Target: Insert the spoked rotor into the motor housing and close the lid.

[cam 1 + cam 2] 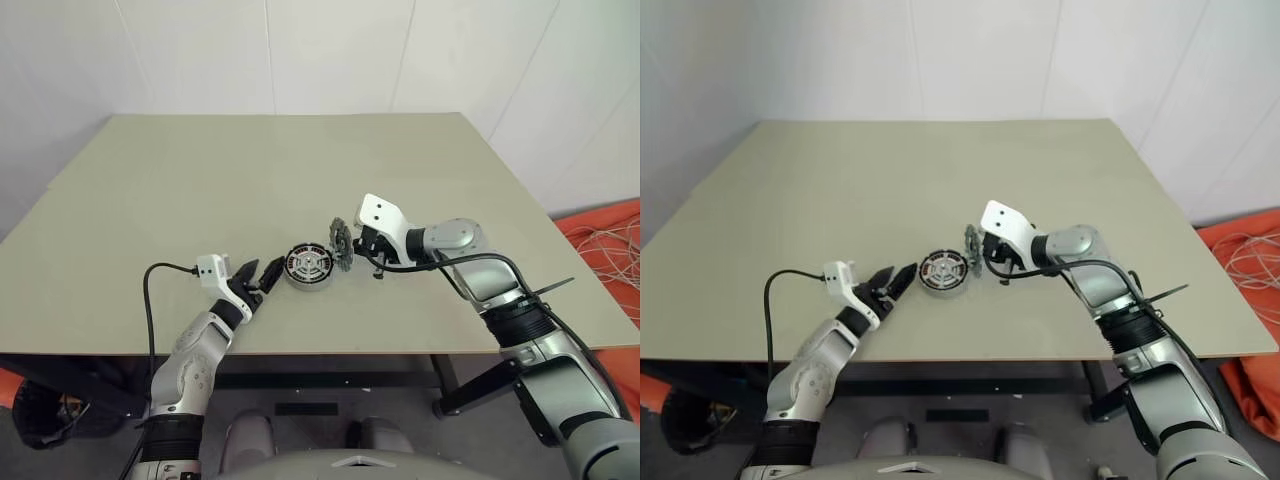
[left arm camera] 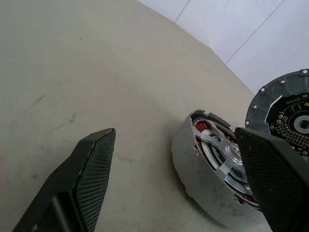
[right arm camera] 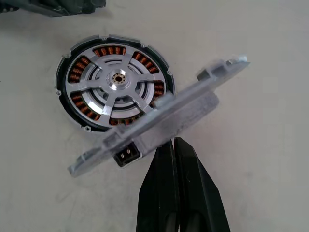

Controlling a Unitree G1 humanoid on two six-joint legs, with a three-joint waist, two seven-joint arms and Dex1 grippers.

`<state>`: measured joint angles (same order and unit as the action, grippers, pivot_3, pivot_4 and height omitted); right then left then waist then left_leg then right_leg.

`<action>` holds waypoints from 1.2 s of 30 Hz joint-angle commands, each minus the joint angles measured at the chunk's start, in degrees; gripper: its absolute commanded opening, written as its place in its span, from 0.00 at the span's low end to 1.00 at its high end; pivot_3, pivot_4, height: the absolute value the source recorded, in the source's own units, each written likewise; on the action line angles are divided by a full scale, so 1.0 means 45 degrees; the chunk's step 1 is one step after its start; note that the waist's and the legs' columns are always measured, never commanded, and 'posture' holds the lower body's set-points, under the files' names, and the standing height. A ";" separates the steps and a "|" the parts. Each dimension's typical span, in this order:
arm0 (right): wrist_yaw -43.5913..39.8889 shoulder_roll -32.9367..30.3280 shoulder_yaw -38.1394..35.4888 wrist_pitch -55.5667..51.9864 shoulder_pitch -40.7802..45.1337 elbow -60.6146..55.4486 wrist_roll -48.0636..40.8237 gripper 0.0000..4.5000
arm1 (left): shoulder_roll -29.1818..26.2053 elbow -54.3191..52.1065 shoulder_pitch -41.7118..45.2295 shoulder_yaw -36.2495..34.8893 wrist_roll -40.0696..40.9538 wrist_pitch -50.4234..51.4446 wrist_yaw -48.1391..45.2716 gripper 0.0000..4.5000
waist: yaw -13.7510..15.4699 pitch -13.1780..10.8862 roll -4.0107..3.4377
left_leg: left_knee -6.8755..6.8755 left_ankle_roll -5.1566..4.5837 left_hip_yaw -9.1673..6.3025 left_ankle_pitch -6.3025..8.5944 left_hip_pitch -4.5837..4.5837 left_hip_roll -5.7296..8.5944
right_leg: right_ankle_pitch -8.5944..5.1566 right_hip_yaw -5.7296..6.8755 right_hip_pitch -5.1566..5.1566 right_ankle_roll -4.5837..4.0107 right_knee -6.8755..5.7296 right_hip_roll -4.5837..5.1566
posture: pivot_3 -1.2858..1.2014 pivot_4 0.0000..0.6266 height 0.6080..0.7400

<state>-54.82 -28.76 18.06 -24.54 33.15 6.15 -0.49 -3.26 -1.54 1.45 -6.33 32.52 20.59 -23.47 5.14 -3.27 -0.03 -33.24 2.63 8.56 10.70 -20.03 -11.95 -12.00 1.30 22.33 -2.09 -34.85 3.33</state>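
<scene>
Right fingers point(image 3: 174, 145) pressed together, empty, tips just behind the raised lid point(image 3: 159, 116). Left fingers point(image 1: 256, 280) spread wide beside the motor housing point(image 1: 308, 268) on the counter point(image 1: 300, 170). The spoked rotor point(image 3: 116, 92) already sits inside; closing the lid remains. The right wrist view reveals the seated rotor and copper windings; the left wrist view, the lid's inner face.

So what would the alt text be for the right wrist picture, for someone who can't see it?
A round motor housing with copper-brown windings lies on a beige table, a silver six-spoked rotor already seated inside it. Its grey round lid stands tilted up on edge beside it, and the right gripper, two black fingers pressed shut, sits just behind the lid.
</scene>
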 commanded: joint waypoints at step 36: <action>0.1524 0.3888 -0.1207 -0.1400 0.0277 -0.0775 -0.3006 0.15 | -0.0001 -0.0592 0.0139 -0.0129 0.0073 0.0161 0.0044 0.93 | 0.0040 -0.0002 -0.0003 | 0.0028 0.0006 -0.0003 -0.0002 -0.0007 -0.0002 | -0.0045 0.0000 0.0013 0.0075 0.0007 -0.0002 | 0.52 0.00 1.00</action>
<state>-48.39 -11.05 15.77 -31.16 32.81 6.62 -11.71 -3.27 -1.84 1.64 -6.83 32.57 21.75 -23.12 5.32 -3.28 -0.04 -33.11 2.66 8.55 10.69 -20.06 -11.96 -12.20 1.30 22.39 -1.75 -34.81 3.32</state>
